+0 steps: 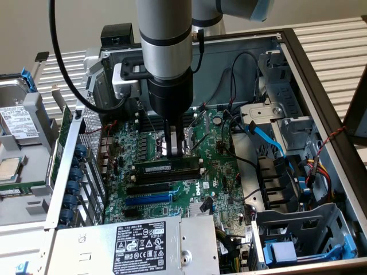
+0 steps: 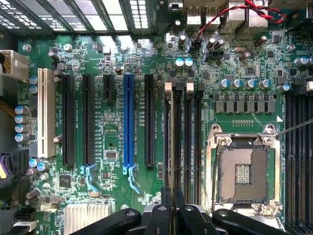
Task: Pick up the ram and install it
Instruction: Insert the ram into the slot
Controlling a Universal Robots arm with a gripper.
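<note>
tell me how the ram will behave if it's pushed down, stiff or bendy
Probably stiff but fragile: the ram is a thin flat board standing on edge in a black slot. Likely light for its size. A sideways push could tilt or flex it, since only its narrow lower edge is held.

Bright, even light (soft shadows), white glare through the vent grille (image 2: 105, 17).

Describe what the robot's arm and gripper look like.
The arm is a silver-grey tube with a black band, ending in a black cylindrical wrist. A light blue cap covers its upper joint, and a black cable loops beside it. The gripper has slim dark fingers.
</note>
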